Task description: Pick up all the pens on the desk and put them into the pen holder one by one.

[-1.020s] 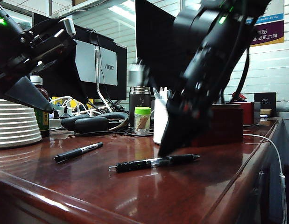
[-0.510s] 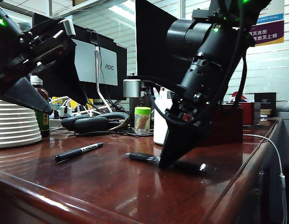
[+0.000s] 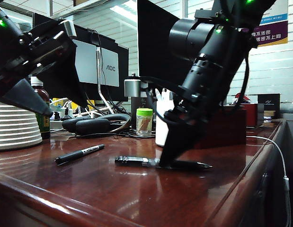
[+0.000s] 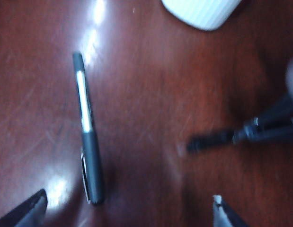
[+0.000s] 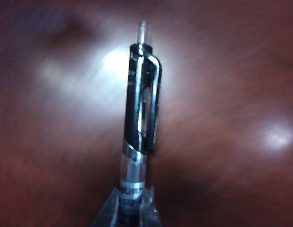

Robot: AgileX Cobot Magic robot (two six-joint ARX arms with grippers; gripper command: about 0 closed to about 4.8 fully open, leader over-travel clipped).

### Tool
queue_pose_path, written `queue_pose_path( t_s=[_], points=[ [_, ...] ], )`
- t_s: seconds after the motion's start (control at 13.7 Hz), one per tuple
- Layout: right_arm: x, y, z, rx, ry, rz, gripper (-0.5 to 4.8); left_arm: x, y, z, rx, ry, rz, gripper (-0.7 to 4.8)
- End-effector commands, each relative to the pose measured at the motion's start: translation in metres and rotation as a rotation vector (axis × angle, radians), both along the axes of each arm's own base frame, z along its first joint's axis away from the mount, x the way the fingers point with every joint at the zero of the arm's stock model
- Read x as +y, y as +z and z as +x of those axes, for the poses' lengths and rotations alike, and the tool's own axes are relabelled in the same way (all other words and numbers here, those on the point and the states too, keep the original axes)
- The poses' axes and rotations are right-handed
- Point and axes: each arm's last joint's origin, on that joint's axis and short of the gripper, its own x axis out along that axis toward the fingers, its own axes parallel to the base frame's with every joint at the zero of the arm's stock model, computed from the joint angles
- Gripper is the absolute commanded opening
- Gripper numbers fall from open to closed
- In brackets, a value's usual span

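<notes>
We see two matte black arms built of cylindrical segments; the right arm [image 3: 210, 66] carries ribbed metal rings, a looping black cable and a small green light — the left arm [image 3: 28, 47] shows its own green light and a pale grey block; both grippers, left gripper [image 3: 30, 101] and right gripper [image 3: 172, 156], taper into flat black wedge fingers.

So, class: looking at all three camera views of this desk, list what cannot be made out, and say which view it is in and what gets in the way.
- Pen holder: exterior view, mostly hidden behind the right gripper; cut off by the edge in the left wrist view.
- Clear-middle pen: right wrist view, its lower half is cut off at the fingers; blurred in the left wrist view.
- Marker's label: print too blurred to read.
- Left gripper: only fingertip corners show.
</notes>
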Motion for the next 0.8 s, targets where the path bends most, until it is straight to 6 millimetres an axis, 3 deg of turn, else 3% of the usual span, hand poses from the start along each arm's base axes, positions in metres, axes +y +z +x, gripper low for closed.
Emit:
queue_pose_path(
  t_s=[0.07,0.29,0.44,0.66,0.8],
  points=[
    [0.009,0.046,0.007,-0.084,-0.093,0.271,-0.08,0.000,0.002,0.000,-0.004,-0.003,0.002,4.79],
    [0.004,0.113,0.008,-0.296,-0.203,0.617,-0.08,0.000,0.002,0.000,-0.005,-0.003,0.002,4.79],
    [-0.008,0.143,0.013,-0.384,-0.293,0.808,-0.08,0.000,0.002,0.000,-0.005,-0.003,0.001,4.79],
    [-0.030,0.153,0.032,-0.491,-0.450,0.891,-0.08,0.000,0.002,0.000,-0.006,-0.003,0.002,4.79],
    [-0.043,0.148,0.046,-0.506,-0.521,0.913,-0.08,-0.001,0.003,0.001,-0.014,-0.002,-0.002,4.79]
  ],
)
